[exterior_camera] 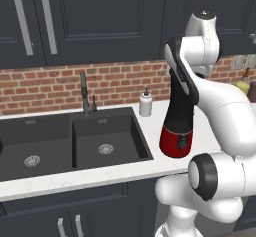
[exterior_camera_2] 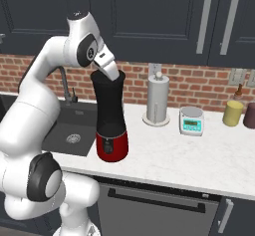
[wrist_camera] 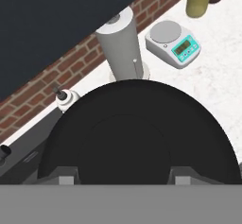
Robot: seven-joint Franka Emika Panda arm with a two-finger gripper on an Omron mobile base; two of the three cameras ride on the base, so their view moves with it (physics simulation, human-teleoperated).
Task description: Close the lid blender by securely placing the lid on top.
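Observation:
The blender (exterior_camera_2: 111, 125) stands on the white counter just right of the sink, a matte black jar on a glossy red base (exterior_camera: 176, 141). In the left base view my arm covers the top of the jar. My gripper (exterior_camera_2: 108, 70) points down onto the jar's mouth. From the hand view I look straight down on the round black lid (wrist_camera: 137, 124). My gripper (wrist_camera: 124, 176) is open over the lid, its fingertips (wrist_camera: 66, 176) flanking the raised middle. The lid appears to rest level on the jar's rim.
A black double sink (exterior_camera: 105, 136) with a faucet (exterior_camera: 85, 93) lies to the left, and a white pump bottle (exterior_camera: 145, 103) stands behind it. To the right stand a paper towel holder (exterior_camera_2: 158, 100), a kitchen scale (exterior_camera_2: 191, 120) and a yellow jar (exterior_camera_2: 232, 113).

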